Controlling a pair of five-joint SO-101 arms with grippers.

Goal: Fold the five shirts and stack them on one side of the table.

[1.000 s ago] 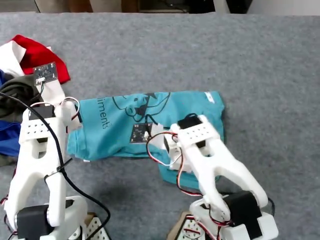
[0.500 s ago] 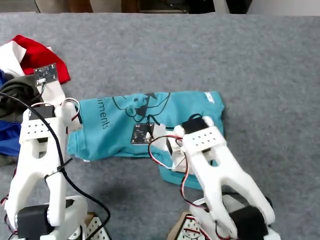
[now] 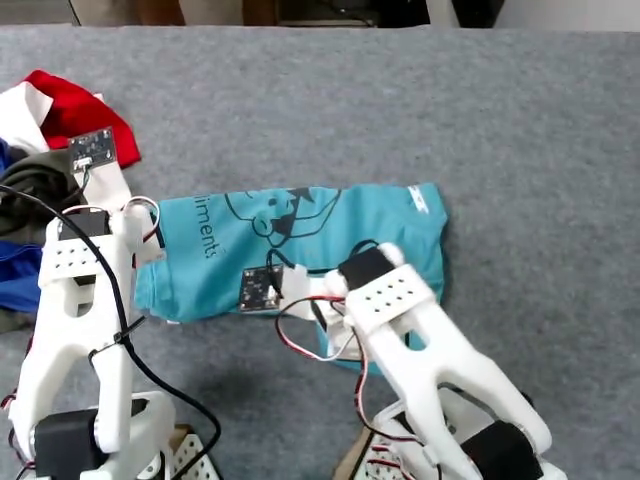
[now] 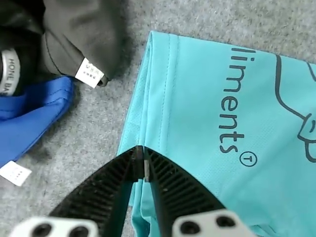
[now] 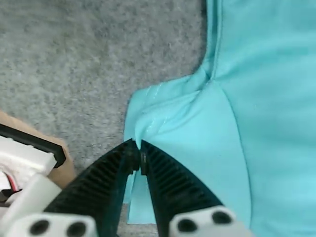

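At the near edge of the table, between the two white arms: right gripper [image 5: 139, 154], black ribbed jaws closed tip to tip, a small raised ridge of cloth being pinched between them. The cloth so held is the short sleeve of a teal shirt [image 3: 320, 245] of thin knit fabric, printed with dark lettering and a line drawing. Just beyond these jaws the sleeve is joined to the shirt's body at a stitched seam; beside them bare grey felt-like table cover [image 3: 520, 150] is seen.

Slightly farther: left gripper [image 4: 140, 165], jaws likewise pressed together, the hemmed side edge of the teal shirt being nipped at their very tips. Beyond these jaws the shirt's body is spread flat on the table cover, lettering uppermost.

Beside the left jaws, off the shirt and away from the right arm, apart from the teal hem: a crumpled royal-blue garment [image 4: 29, 118] with a white label, and, past it, a black garment [image 4: 79, 29], also labelled, lying partly over the blue.

Farthest, behind that heap: a bright red garment [image 3: 70, 105] bunched against a white garment [image 3: 20, 105].
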